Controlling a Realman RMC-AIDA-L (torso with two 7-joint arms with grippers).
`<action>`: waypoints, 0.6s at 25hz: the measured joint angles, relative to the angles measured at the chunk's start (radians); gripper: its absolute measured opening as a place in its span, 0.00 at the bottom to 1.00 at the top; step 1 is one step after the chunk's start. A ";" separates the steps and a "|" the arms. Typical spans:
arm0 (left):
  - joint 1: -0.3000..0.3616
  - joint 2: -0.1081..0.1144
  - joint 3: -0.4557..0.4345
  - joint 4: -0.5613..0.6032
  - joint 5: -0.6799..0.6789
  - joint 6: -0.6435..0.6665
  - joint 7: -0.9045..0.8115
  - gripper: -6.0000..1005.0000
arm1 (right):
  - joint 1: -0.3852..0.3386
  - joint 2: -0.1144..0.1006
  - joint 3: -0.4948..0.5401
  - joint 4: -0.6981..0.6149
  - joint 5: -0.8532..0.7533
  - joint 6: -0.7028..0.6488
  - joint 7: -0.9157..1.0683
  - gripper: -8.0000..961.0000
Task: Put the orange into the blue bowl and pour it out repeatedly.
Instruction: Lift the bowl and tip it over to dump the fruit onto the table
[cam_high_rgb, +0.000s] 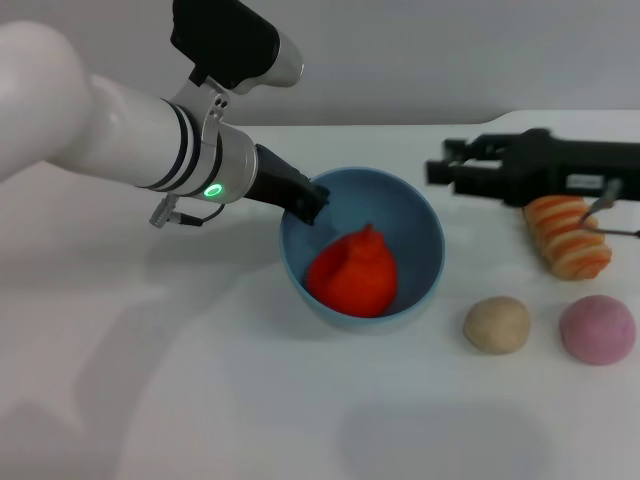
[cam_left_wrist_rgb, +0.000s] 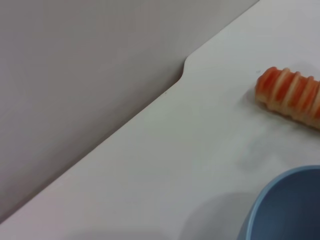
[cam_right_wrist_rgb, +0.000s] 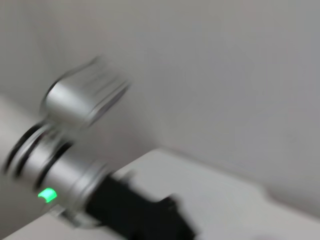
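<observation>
Left pincer on the bowl rim, orange already sitting inside

The bright red-orange knobby toy orange (cam_high_rgb: 352, 274) rests in the smooth light blue plastic bowl (cam_high_rgb: 420, 215) held above the white table (cam_high_rgb: 200, 400). The left pincer (cam_high_rgb: 305, 200) is at the bowl's far-left rim and looks clamped onto it, so the fruit lies just beyond and below its tip, and tipping away from that rim should spill it. The right pincer (cam_high_rgb: 445, 170) hovers past the bowl's right side; it's partly open; can't tell whether it's opening further.
</observation>
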 joint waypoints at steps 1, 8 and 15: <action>0.001 0.000 0.000 -0.003 0.000 -0.003 0.000 0.00 | -0.008 -0.004 0.035 -0.004 0.000 -0.003 -0.009 0.46; 0.010 -0.001 0.036 -0.012 0.000 -0.040 0.000 0.00 | -0.104 -0.011 0.224 -0.035 0.024 -0.005 -0.110 0.51; 0.007 0.005 0.123 0.066 0.058 -0.192 0.033 0.00 | -0.228 0.009 0.302 0.100 0.256 0.007 -0.371 0.63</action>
